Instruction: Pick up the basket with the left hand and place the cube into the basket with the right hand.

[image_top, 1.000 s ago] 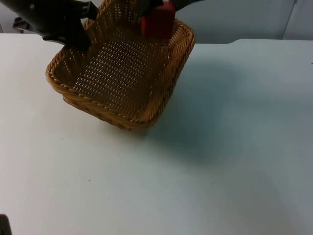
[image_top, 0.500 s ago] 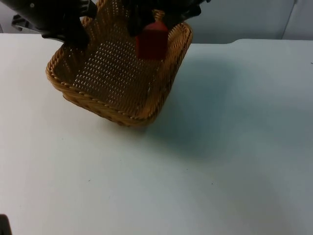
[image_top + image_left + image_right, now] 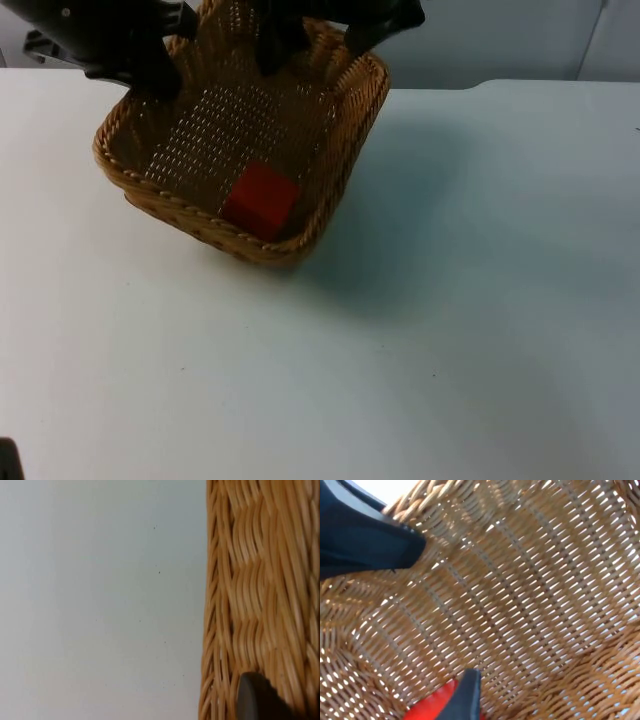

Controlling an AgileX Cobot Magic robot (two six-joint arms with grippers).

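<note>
Already the red cube (image 3: 260, 200) lay inside the wicker basket (image 3: 330, 190), down against its near wall and well below the right jaws (image 3: 320, 35), which stood spread apart and empty over the basket's far edge. That gap between cube and jaws fits a release from above: the cube had dropped to the lowest part of the floor because the basket hung tilted, its near side lower. In the right wrist view the cube (image 3: 427, 711) showed just past one black fingertip, resting on the open weave of the basket floor (image 3: 520, 605).

The left jaws (image 3: 160, 75) were clamped on the basket's far-left rim, holding it clear of the white desk (image 3: 450, 330); the shadow cast on the desk beside it suggests it was lifted rather than resting. The left wrist view showed the woven outer wall (image 3: 260, 580) right against that fingertip (image 3: 252, 700), with bare desk (image 3: 100, 605) beyond it. Gripping at one edge only explains the tilt.

By my reading, the placing step was done; the right arm needed only to withdraw clear of the rim.
</note>
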